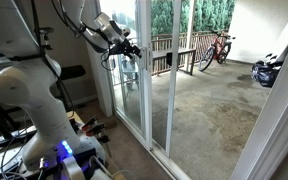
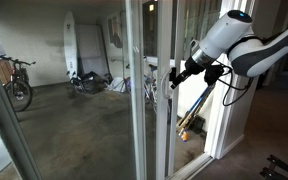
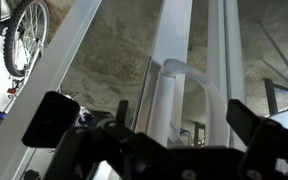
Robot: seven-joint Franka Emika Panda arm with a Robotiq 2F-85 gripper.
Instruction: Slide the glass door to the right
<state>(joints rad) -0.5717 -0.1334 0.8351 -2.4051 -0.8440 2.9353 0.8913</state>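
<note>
The glass door stands upright in its white frame, left of centre in one exterior view and just right of centre in the other. In both, its edge stile runs from the top of the picture to the floor. The white D-shaped handle sits on that stile. In the wrist view it arches out near the middle of the frame, with the stile rising behind it.

The arm reaches in from the upper right and carries the tool up to the stile at about handle height. In an exterior view the tool shows in the upper middle, just beside the frame.

In the wrist view the tool has its two dark fingers spread wide apart along the bottom of the frame, one at lower left and one at lower right. The handle and stile lie between them. It is probably not touching the handle, though the dark, blurred lower edge makes that hard to judge.

Through the glass lies a bare concrete patio. A bicycle leans by a railing at the upper right of an exterior view, and a bicycle wheel fills the wrist view's upper left. A pale surfboard stands against the far wall at the upper left.
</note>
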